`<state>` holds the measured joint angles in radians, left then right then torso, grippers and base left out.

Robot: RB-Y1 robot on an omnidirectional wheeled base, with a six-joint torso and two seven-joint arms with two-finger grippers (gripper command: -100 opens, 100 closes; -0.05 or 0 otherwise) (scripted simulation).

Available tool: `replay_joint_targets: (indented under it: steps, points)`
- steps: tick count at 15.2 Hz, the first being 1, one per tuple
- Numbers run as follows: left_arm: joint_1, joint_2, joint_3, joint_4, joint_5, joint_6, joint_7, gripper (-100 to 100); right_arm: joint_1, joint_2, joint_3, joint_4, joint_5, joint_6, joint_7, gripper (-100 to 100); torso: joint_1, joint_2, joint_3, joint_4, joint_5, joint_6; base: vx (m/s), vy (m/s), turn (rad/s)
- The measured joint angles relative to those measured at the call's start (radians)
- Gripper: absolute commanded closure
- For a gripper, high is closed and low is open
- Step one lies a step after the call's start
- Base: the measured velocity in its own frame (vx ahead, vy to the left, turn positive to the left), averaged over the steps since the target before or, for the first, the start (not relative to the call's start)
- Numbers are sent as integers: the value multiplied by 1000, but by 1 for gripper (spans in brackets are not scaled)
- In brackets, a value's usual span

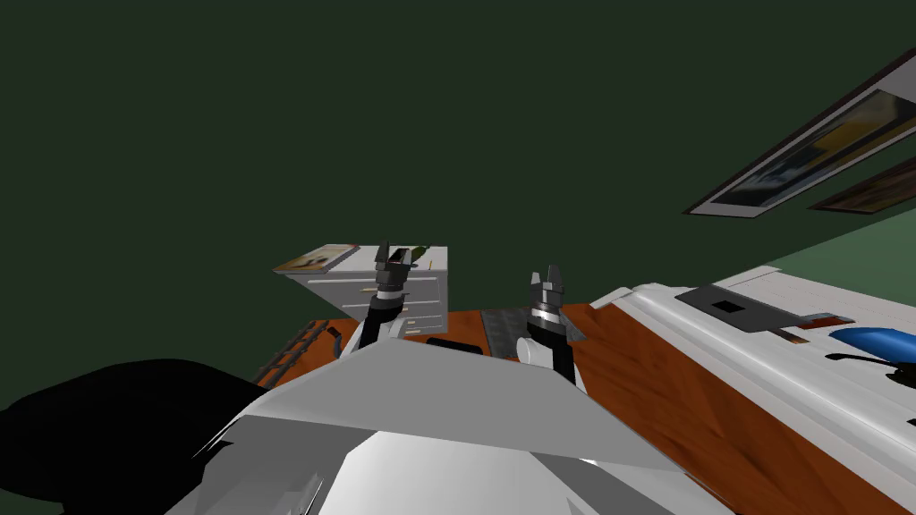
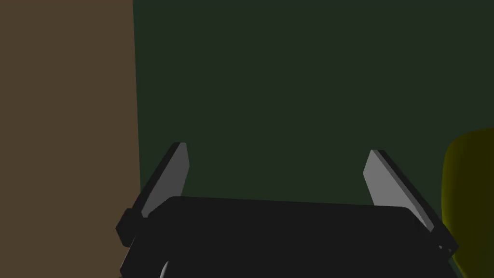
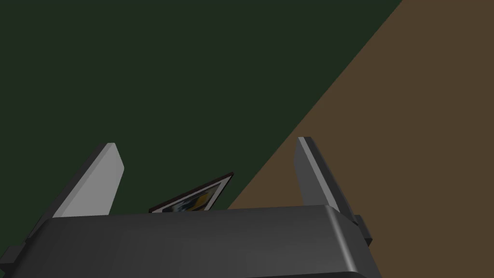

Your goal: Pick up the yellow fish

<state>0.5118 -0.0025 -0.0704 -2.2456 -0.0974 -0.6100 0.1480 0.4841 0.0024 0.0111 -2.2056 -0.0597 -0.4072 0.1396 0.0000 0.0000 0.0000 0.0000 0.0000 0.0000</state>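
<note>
Approach step. The left gripper (image 2: 277,153), spread wide and empty, is held beside a yellow rounded form (image 2: 468,202), judged the fish, near the far right corner of the drawer cabinet (image 1: 420,295) top; recentring over it is required. The right gripper (image 1: 546,275) is likewise wide.

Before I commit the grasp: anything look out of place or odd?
Nothing spilled or askew. One oddity: a pure black area low on my left, where nothing is drawn. A dull yellow rounded shape sits just outside the open left gripper.

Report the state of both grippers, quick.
Left gripper: jaws open, holding nothing.
Right gripper: jaws open, holding nothing.
</note>
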Motion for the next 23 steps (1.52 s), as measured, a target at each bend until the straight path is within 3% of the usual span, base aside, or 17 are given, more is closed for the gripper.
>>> replay_joint_targets:
  steps: [8,16,23]
  points:
    - [-45,117,-14,-6,18,103,48,-100,0,0,0,0,0,0,0,0,3,1,0,0,1,0,-11,35,-24]
    - [-115,182,-36,-14,41,248,117,-100,0,0,0,0,0,0,0,0,4,1,0,0,1,0,-15,45,-30]
    - [-169,215,-53,-22,62,379,178,-100,0,0,0,0,0,0,0,0,3,1,0,0,1,0,-14,46,-26]
